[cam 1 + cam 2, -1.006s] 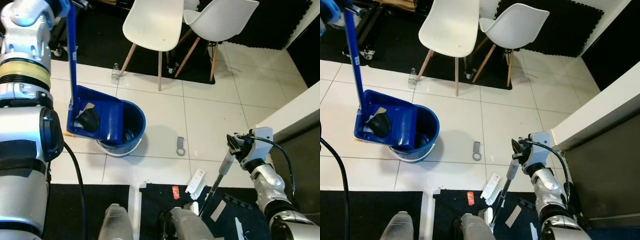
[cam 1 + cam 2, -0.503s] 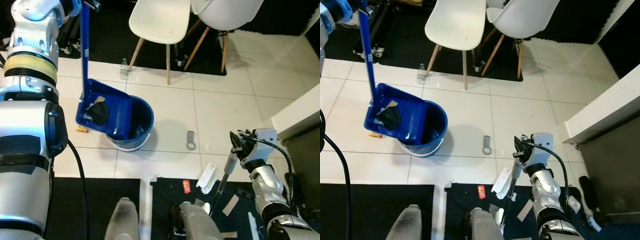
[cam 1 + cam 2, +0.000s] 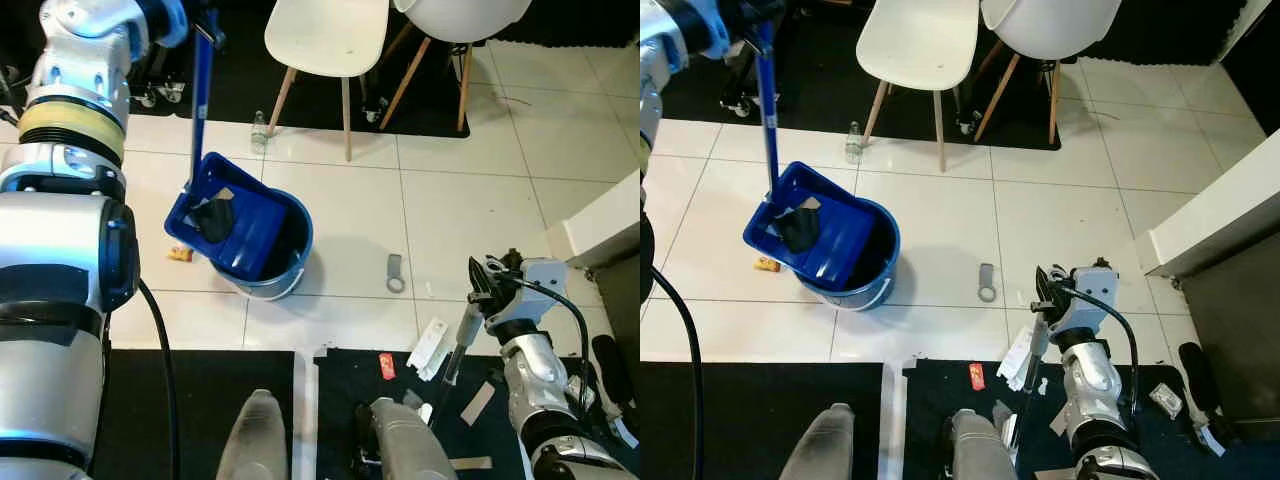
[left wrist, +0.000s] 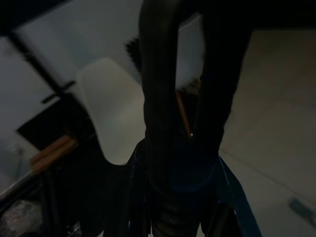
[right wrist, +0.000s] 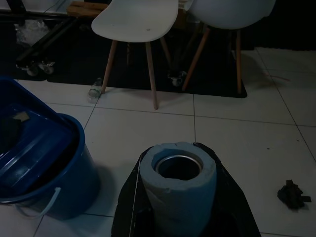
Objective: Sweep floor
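Up on the left, the left gripper [image 3: 758, 22] is clamped round the blue dustpan handle [image 3: 198, 110], holding the dustpan [image 3: 805, 232] tipped over the rim of the blue bucket [image 3: 875, 275], dark debris and a paper scrap sitting in its tray. An orange scrap [image 3: 766, 264] lies on the tile just beside the bucket's left side. Open white tile runs rightward from the bucket to a grey ring-ended piece [image 3: 986, 283]. Two white chairs [image 3: 920, 45] border the far side, a small bottle [image 3: 852, 142] near their legs. On the right, the right gripper [image 3: 484, 302] is clenched on the grey-capped broom handle [image 5: 177, 180]. The right wrist view adds a dark crumpled scrap [image 5: 292, 192] on the tile. Paper litter [image 3: 1018, 355] sits at the black mat's edge.
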{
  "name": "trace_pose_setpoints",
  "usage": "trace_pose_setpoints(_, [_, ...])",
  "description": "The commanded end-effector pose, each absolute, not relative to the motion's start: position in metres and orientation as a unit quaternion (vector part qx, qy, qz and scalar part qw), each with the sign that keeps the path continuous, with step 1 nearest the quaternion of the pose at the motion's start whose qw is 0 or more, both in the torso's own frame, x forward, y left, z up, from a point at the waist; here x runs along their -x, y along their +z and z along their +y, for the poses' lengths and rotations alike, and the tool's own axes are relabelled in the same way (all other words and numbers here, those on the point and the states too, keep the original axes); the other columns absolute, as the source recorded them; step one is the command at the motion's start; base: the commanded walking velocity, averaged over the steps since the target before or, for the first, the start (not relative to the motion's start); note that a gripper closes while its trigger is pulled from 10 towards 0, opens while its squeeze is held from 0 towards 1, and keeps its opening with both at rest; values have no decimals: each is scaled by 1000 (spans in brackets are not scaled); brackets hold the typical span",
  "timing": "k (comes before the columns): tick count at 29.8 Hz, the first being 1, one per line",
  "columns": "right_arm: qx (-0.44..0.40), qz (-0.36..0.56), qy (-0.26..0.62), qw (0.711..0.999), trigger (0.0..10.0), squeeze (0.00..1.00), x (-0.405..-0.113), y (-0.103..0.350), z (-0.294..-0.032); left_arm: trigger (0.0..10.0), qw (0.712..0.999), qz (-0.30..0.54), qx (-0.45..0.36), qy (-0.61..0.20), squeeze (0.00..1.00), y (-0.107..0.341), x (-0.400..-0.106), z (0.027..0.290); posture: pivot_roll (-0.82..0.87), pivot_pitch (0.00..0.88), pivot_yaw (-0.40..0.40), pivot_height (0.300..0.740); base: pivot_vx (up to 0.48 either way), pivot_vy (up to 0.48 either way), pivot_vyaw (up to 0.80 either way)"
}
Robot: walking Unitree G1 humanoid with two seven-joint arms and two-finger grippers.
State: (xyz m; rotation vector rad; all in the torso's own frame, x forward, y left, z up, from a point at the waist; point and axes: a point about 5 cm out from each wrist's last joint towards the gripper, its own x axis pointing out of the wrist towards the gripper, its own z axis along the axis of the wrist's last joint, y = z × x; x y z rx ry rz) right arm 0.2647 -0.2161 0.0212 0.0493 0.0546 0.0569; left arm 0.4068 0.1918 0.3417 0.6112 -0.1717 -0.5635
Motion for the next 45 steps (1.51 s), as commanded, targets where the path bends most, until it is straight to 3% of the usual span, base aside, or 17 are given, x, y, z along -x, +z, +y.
trace_pose_setpoints(1, [-50,115,7,992,10000,0,-234,-14,-218,10000,900,-40,-320,-294,0,327,-409,187,177,162,-43,740,0,0,0])
trace_pose_setpoints(4, [-54,114,-2,992,10000,0,-231,-15,-219,10000,879,-11,-361,-312,0,320,-408,186,174,163,-40,740,0,0,0])
trace_pose_setpoints(14, [-59,110,-12,992,10000,0,-232,-13,-222,10000,862,-4,-416,-290,0,332,-407,193,181,158,-46,740,0,0,0])
trace_pose_setpoints(19, [-62,107,-13,992,10000,0,-236,-11,-222,10000,820,24,-495,-287,0,339,-404,200,187,150,-51,740,0,0,0])
trace_pose_setpoints(26, [-64,104,-13,992,10000,0,-237,-10,-220,10000,792,35,-529,-304,0,340,-402,200,188,139,-49,740,0,0,0])
trace_pose_setpoints(37, [-66,105,-17,992,10000,0,-237,-11,-221,10000,772,21,-570,-281,0,351,-401,201,192,134,-42,740,0,0,0])
trace_pose_setpoints(45, [-69,104,-20,992,10000,0,-237,-11,-220,10000,773,17,-575,-268,0,361,-399,206,195,136,-39,740,0,0,0])
